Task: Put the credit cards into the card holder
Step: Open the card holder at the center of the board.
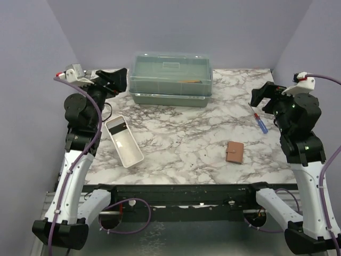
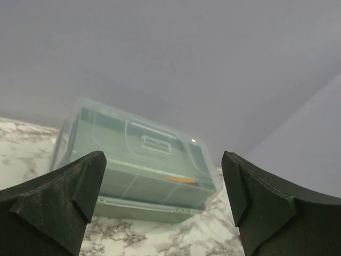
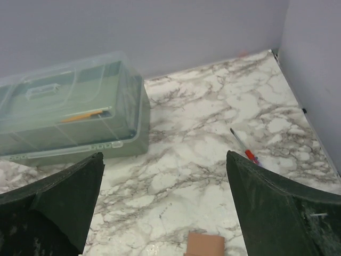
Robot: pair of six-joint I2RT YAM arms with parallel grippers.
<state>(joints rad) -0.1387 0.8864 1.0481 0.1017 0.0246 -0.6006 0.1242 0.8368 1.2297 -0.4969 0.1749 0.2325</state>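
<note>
The card holder [image 1: 234, 152] is a small brown wallet, folded shut, flat on the marble table at the right front. Its top edge shows at the bottom of the right wrist view [image 3: 205, 245]. Flat cards lie in the long white tray [image 1: 133, 157] at the left: a dark one [image 1: 118, 127] at its far end and a pale one [image 1: 126, 145] nearer. My left gripper [image 1: 114, 79] is raised at the far left, open and empty, facing the green box [image 2: 162, 160]. My right gripper [image 1: 265, 96] is raised at the far right, open and empty [image 3: 164, 159], well above the wallet.
A big translucent green lidded box [image 1: 171, 78] stands at the back centre, with an orange item inside [image 2: 180, 180]. It also shows in the right wrist view [image 3: 69, 117]. A red-and-blue screwdriver [image 1: 260, 121] lies at the right, also in the right wrist view [image 3: 246, 153]. Purple walls enclose the table.
</note>
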